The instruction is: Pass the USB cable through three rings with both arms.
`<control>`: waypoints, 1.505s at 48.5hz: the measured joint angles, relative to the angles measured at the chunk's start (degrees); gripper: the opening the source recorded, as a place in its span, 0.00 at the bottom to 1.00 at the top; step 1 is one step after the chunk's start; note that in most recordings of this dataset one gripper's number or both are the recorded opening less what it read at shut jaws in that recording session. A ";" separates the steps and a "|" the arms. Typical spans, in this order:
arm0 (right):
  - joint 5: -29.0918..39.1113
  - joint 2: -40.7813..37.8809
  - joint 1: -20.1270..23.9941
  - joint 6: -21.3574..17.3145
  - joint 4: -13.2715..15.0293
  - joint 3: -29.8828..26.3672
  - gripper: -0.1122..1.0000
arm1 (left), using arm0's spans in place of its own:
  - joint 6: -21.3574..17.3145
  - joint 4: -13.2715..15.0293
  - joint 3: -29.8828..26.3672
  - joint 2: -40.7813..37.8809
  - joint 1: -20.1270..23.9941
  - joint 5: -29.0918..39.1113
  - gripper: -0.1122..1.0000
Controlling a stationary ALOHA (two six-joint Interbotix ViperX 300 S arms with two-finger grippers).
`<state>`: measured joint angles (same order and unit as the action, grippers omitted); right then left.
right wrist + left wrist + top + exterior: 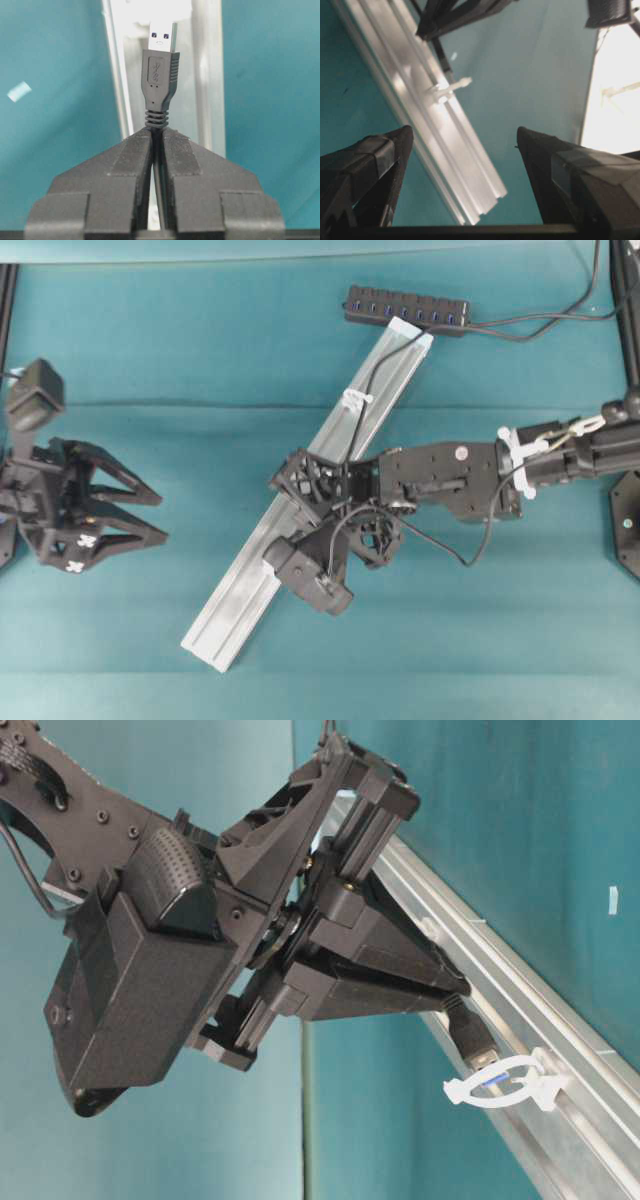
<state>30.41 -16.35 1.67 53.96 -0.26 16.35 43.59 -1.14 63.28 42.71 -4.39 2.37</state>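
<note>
Meanwhile, the right black two-finger gripper (156,142) is pinching the thin black USB cable (160,85), its plug jutting just beyond the jaws into a white plastic ring (505,1085); the left gripper (155,515) is idling, jaws spread.

A teal tabletop (200,350) carries a diagonal silver rail (240,595) and a black hub (407,310).
</note>
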 measured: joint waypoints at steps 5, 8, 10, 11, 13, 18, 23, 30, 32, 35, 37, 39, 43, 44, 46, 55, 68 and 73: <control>-0.09 -0.35 0.18 0.00 0.00 -0.26 0.16 | 0.09 -0.09 0.09 1.05 0.00 0.26 0.92; -0.18 -0.70 0.26 0.00 0.09 -0.62 0.16 | 0.00 0.00 0.18 1.58 0.00 0.26 0.92; -0.26 -0.97 0.35 0.00 0.00 -1.14 0.16 | 0.00 -0.09 0.18 1.93 0.00 0.35 0.92; -0.26 -1.23 0.44 0.00 0.00 -1.23 0.16 | 0.09 -0.09 0.18 2.11 0.00 0.35 0.92; -0.26 -1.41 0.62 0.00 0.00 -1.58 0.16 | 0.00 0.00 0.18 2.29 0.00 0.35 0.92; -0.53 -1.93 1.05 0.00 -0.44 -2.37 0.16 | 0.00 0.00 0.18 2.72 0.00 0.35 0.92; -1.14 -2.29 1.76 0.00 -1.49 -2.99 0.16 | 0.35 0.00 0.18 3.08 0.00 0.44 0.92; -2.46 -2.29 2.11 -0.09 -3.78 -3.16 0.16 | 0.44 -0.09 0.44 3.25 0.00 0.35 0.92; -2.64 -2.37 2.20 0.00 -4.57 -3.25 0.16 | 0.35 -0.09 0.53 3.43 0.00 0.44 0.92; -2.81 -2.37 2.29 0.00 -5.45 -3.25 0.16 | 0.44 0.00 0.70 3.43 0.00 0.44 0.92; -2.99 -2.37 2.37 0.00 -5.98 -3.16 0.16 | 0.44 -0.09 0.79 3.43 0.00 0.44 0.92; -3.08 -2.37 2.37 -0.09 -6.33 -3.25 0.16 | 0.44 0.00 0.79 3.52 0.00 0.44 0.92; -3.60 -2.37 2.46 -0.09 -7.29 -3.16 0.16 | 0.53 0.00 0.79 3.52 0.00 0.35 0.92; -3.69 -2.37 2.46 0.00 -7.56 -3.25 0.16 | 0.44 0.00 0.79 3.60 0.00 0.44 0.92; -4.04 -2.37 2.46 0.00 -8.00 -3.25 0.16 | 0.62 0.00 0.88 3.34 0.00 0.26 0.91; -4.57 -2.37 2.46 -0.09 -8.35 -3.25 0.16 | 1.05 0.00 1.85 0.97 -0.09 -4.13 0.91; -4.66 -2.37 2.02 -0.88 -8.44 -3.25 0.16 | 1.58 0.00 2.29 -8.61 -1.14 -19.16 0.90; -4.75 -2.37 1.76 -1.32 -8.44 -3.25 0.16 | 1.58 -0.09 1.05 -13.36 -2.72 -21.88 0.90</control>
<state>25.66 -18.72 3.43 52.65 -8.70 13.10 45.18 -1.23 64.34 29.36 -7.12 -19.51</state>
